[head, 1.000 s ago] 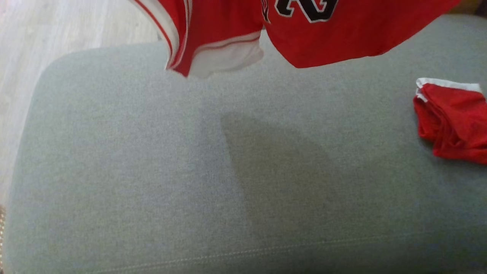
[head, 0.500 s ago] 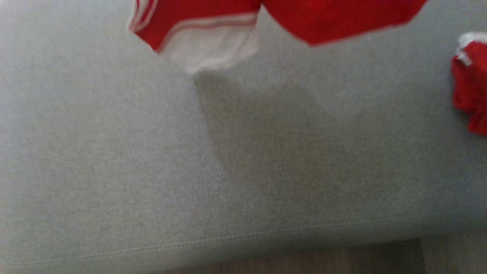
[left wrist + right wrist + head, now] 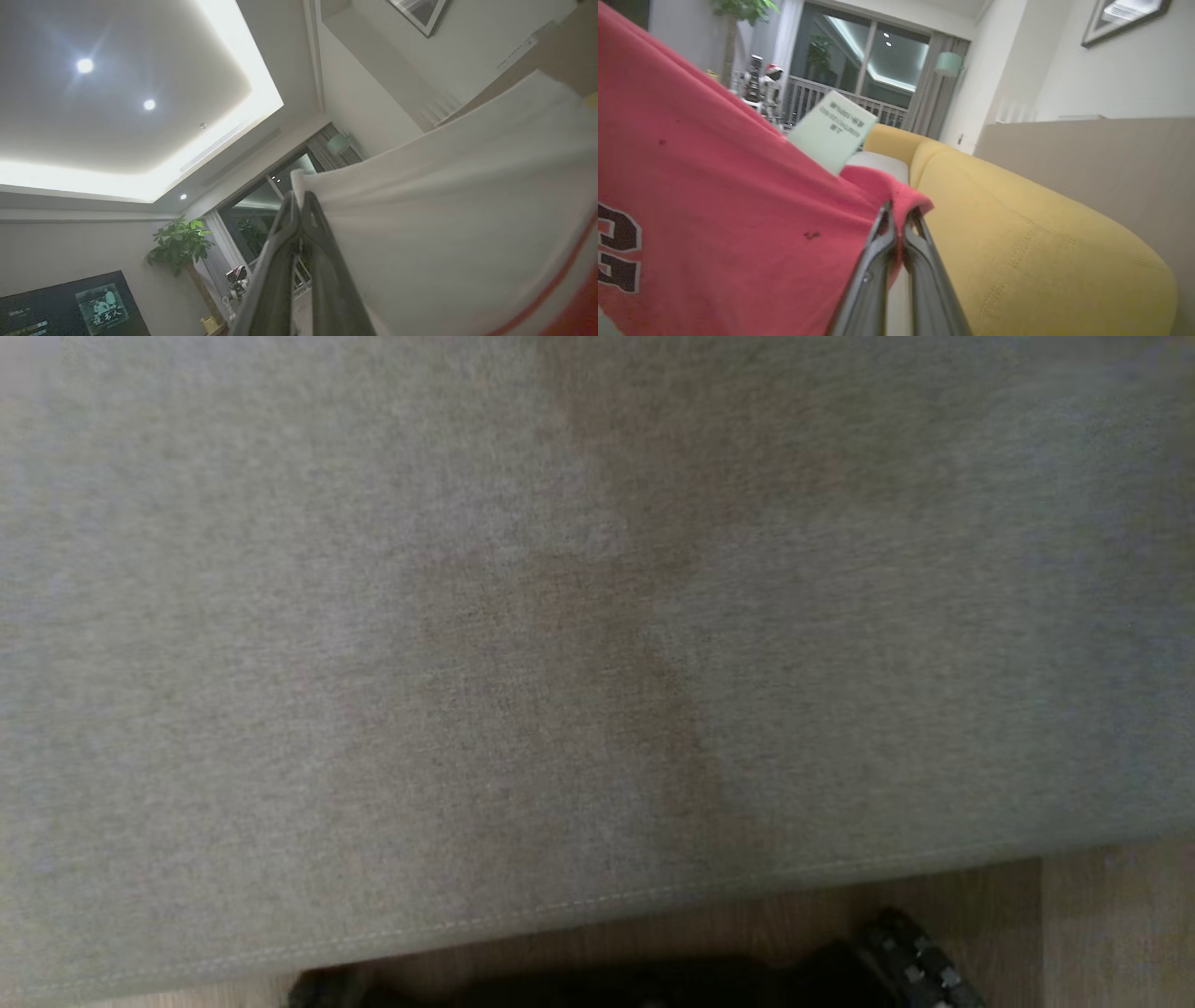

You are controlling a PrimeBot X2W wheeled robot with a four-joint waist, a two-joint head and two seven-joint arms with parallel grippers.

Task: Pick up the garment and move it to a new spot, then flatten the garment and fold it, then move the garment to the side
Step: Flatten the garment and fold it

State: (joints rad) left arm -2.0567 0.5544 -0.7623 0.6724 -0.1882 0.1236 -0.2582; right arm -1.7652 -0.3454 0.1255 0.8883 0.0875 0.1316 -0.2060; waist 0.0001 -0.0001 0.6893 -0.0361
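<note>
The garment is a red jersey with white trim and black lettering, held up in the air by both grippers. In the right wrist view the red cloth (image 3: 714,196) stretches away to the left, and my right gripper (image 3: 899,214) is shut on a red edge of it. In the left wrist view a white band of the garment (image 3: 444,210) with a thin red stripe runs off to the right, and my left gripper (image 3: 299,200) is shut on its corner. The head view looks down on the grey cushion (image 3: 373,663), which carries a faint shadow.
A yellow sofa back (image 3: 1041,242) runs beside the right gripper. A white label (image 3: 831,130) sticks up from the garment. A strip of wooden floor (image 3: 1111,915) and a dark part of the robot's base (image 3: 653,980) lie below the cushion's front seam.
The head camera has tilted down: the hanging garment and the red bundle at the right have slid out of the top of the picture, and the cushion's front edge and floor have come in.
</note>
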